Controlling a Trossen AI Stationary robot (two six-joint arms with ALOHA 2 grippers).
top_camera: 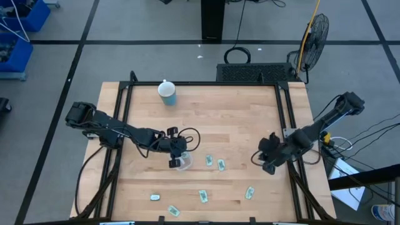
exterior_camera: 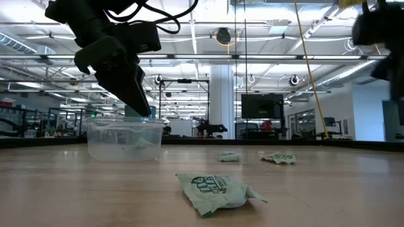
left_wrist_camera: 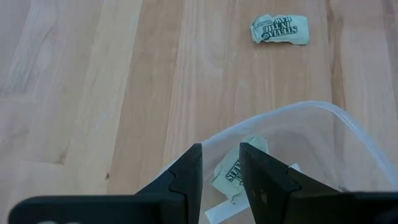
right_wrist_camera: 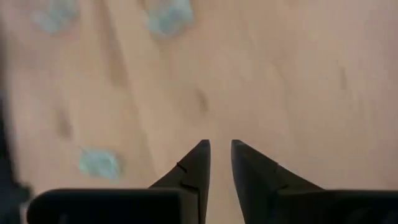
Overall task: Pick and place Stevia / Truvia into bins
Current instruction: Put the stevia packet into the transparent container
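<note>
The clear bin stands near the table's middle. At least one green-and-white sachet lies inside it. My left gripper hangs over the bin's rim, pointing down, open, with nothing between its fingers. Loose sachets lie flat on the wood: two just right of the bin, and several toward the near edge. My right gripper hovers by the table's right side, slightly open and empty.
A light blue cup with a white lid stands near the far edge, left of centre. Dark frame rails run along the table's sides. One crumpled sachet lies close to the low camera. Bare wood lies between bin and cup.
</note>
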